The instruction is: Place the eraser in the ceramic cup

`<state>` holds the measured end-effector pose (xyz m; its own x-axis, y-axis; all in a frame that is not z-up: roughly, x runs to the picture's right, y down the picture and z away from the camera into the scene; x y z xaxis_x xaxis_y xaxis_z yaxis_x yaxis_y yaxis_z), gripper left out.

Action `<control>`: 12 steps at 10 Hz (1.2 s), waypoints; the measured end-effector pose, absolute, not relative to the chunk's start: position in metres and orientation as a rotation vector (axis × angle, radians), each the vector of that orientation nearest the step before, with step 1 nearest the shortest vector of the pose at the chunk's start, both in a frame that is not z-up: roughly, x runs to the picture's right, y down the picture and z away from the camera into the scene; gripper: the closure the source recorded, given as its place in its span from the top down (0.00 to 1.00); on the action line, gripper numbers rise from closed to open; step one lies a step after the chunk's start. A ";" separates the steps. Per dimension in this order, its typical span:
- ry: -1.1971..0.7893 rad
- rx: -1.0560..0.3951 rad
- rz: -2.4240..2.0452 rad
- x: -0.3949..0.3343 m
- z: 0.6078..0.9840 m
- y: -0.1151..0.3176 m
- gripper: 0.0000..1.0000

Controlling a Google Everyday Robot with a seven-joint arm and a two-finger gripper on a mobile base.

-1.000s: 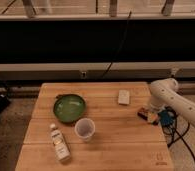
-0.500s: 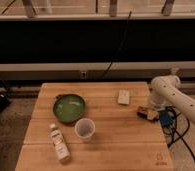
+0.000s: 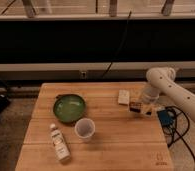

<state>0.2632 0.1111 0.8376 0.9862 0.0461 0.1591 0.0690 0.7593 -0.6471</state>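
Tool (image 3: 142, 107) low over right side of counter (image 3: 122, 146), at end of white arm (image 3: 162, 81) reaching in from right. Pinching eraser (image 3: 135, 106); cannot tell whether eraser is touching the wood. Pale beige block (image 3: 123, 96) just beside it, to upper left. Ceramic cup (image 3: 84, 129) upright, well apart to left, near front. Green bowl (image 3: 69, 108) behind cup. White bottle (image 3: 59, 144) lying front left.

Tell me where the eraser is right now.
In the camera view, the eraser is held at the end effector over the right side of the table, just lower right of the beige block, far from the ceramic cup.
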 end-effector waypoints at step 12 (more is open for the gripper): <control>-0.370 -0.699 -0.491 0.144 0.734 0.095 0.00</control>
